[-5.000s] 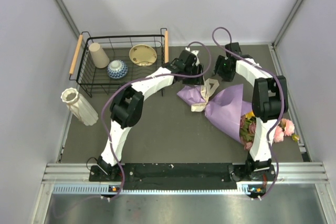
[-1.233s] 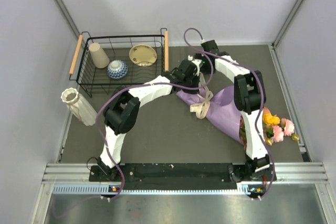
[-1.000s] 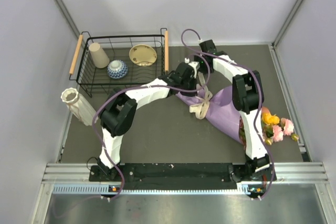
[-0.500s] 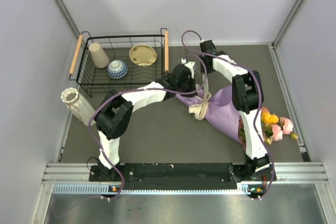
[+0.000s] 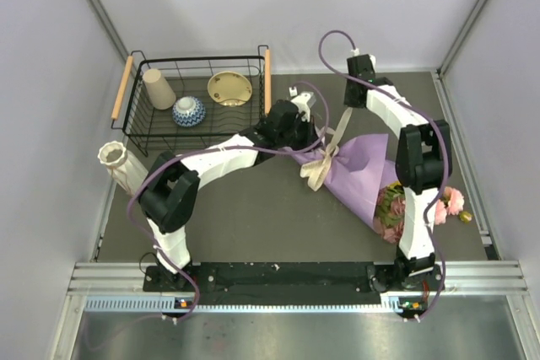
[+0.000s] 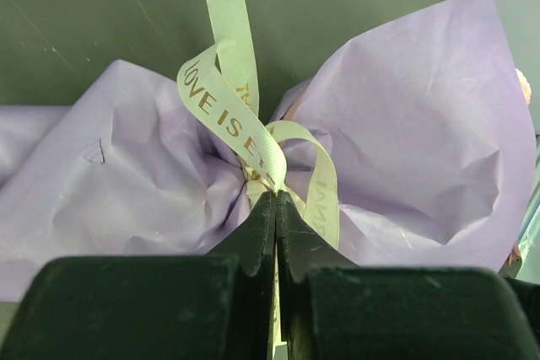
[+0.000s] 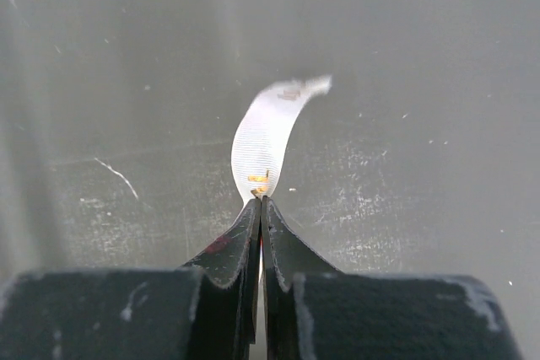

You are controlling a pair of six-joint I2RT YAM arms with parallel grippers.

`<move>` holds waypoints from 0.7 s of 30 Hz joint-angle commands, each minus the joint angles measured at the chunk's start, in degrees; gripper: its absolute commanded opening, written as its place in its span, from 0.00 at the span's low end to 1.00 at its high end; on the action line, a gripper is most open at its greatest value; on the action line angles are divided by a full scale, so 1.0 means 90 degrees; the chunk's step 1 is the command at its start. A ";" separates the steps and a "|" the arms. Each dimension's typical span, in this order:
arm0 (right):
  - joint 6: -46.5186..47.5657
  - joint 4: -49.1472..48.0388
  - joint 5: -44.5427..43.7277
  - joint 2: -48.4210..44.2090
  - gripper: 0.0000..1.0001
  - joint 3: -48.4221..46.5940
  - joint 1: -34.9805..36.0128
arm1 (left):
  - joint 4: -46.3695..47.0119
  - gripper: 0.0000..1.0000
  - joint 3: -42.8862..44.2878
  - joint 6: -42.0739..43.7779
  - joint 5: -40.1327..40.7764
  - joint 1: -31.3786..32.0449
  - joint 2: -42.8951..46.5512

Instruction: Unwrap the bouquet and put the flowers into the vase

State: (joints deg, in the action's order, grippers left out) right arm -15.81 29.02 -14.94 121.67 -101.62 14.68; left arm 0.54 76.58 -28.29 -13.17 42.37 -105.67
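I see soft, even overhead light, weak shadows — bouquet (image 6: 405, 141) crisp at left wrist, table (image 7: 405, 82) hazy, streaked at right.

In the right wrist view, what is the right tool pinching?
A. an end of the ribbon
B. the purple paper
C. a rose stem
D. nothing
A: the right tool is shut on the tip of the cream ribbon, and no paper or stem shows between its fingers.
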 commanded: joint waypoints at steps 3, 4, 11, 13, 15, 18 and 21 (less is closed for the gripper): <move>-0.0586 -0.0948 -0.0049 -0.0842 0.00 0.0636 -0.0117 | 0.0341 0.00 -0.0314 0.0331 -0.0031 -0.0001 0.0617; -0.0722 -0.1074 -0.0059 -0.0891 0.00 0.0724 -0.0165 | 0.0331 0.00 -0.0460 0.0322 -0.0012 -0.0001 0.0685; -0.0997 -0.1417 -0.0488 -0.1194 0.00 0.1194 -0.0517 | 0.0439 0.00 -0.1027 0.0214 0.0067 -0.0001 0.0989; -0.1026 -0.1417 -0.0450 -0.1107 0.00 0.1155 -0.0683 | 0.0516 0.00 -0.1222 0.0146 0.0018 -0.0001 0.1057; -0.1046 -0.1437 -0.0381 -0.1009 0.00 0.1087 -0.0800 | 0.0604 0.00 -0.1359 0.0029 -0.0050 0.0009 0.1096; -0.1046 -0.1446 -0.0371 -0.0902 0.00 0.0950 -0.0996 | 0.0673 0.00 -0.1574 -0.0088 -0.0138 0.0048 0.1174; -0.0968 -0.1437 -0.0332 -0.0746 0.00 0.0735 -0.1191 | 0.0673 0.00 -0.1799 -0.0128 -0.0129 0.0107 0.1311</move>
State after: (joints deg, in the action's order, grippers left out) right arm -24.27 19.22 -16.49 114.74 -90.59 6.09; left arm 3.36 62.48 -28.23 -12.97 42.50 -98.08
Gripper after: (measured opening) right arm 0.003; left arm 0.009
